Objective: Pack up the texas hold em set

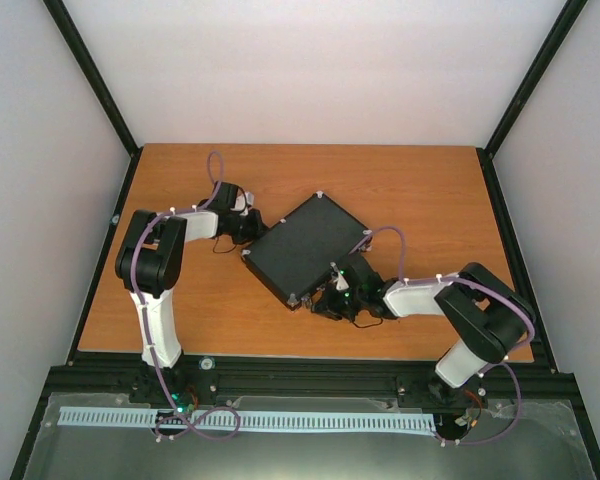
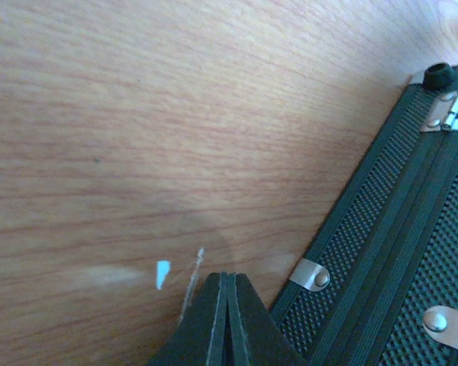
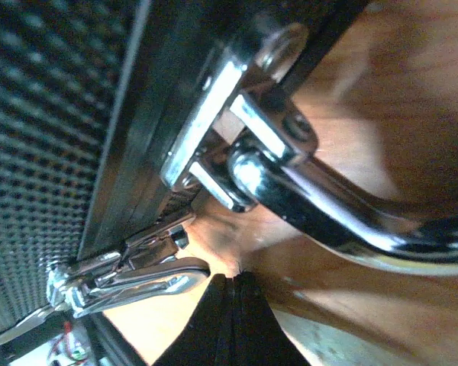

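The flat black case [image 1: 305, 248] with silver corners lies closed and turned diagonally on the wooden table. My left gripper [image 1: 248, 228] is shut and empty, its tip [image 2: 227, 280] on the table just beside the case's hinge edge [image 2: 412, 229]. My right gripper [image 1: 332, 295] is shut and empty at the case's front edge. In the right wrist view its tip [image 3: 233, 280] sits just below the chrome handle [image 3: 343, 221] and right of a silver latch [image 3: 130, 274]. Chips, dice and the white disc are out of view.
The wooden table [image 1: 420, 190] ends at black frame rails on the left, right and near sides. A small blue mark [image 2: 162, 272] lies on the wood near the left fingertips.
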Controlling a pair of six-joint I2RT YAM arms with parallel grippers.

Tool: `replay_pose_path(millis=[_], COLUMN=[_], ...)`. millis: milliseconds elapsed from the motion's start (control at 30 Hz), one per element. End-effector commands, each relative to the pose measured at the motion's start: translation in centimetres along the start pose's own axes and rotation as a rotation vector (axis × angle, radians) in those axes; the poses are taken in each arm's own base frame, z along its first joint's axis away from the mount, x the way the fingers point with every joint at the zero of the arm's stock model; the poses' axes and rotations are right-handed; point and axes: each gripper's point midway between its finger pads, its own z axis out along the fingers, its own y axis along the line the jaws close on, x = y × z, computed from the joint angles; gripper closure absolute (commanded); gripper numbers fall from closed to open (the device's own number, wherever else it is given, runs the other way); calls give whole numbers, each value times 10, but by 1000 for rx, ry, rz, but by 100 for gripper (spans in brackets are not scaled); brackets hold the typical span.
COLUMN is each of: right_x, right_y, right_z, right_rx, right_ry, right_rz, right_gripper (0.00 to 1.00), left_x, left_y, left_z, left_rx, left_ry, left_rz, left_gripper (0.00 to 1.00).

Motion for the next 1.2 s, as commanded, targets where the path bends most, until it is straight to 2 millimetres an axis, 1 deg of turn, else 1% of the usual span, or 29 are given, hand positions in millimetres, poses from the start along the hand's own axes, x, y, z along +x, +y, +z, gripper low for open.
replay_pose_path(millis=[0,67,167,300,500,700,767,900,1067,1167], right_x=[-15,-10,-13,-21,-21,-22,-25,-34,-47,-57], right_y=[-1,3,14,28,11,-3,-7,-26,-43,-43], right_z=[-18,-27,-34,-34,-18,-9,-6,1,20,32], right_rx=[55,8,-60,-149,-104,-56,-31,65,133,123], right_ry=[-92,-108,-149,-192,-155,-145,-149,-169,-185,-198], right_rz=[-125,-140,-174,-211,-164,-139,-129,-78,-15,8], right_gripper=[97,97,97,97,97,97,97,97,97,97], left_x=[90,91,92,95,94,96,96,103,110,115], left_y=[14,14,17,20,25,26,27,29,31,30], left_z=[24,25,28,34,36,38,37,37,35,33], left_rx=[-46,-42,-38,-23,-40,-40,-41,-32,-24,-20], left_ry=[290,294,302,324,332,339,339,348,354,356], left_rz=[-90,-95,-105,-128,-124,-129,-128,-152,-171,-175], left_gripper=[99,99,99,99,99,99,99,99,99,99])
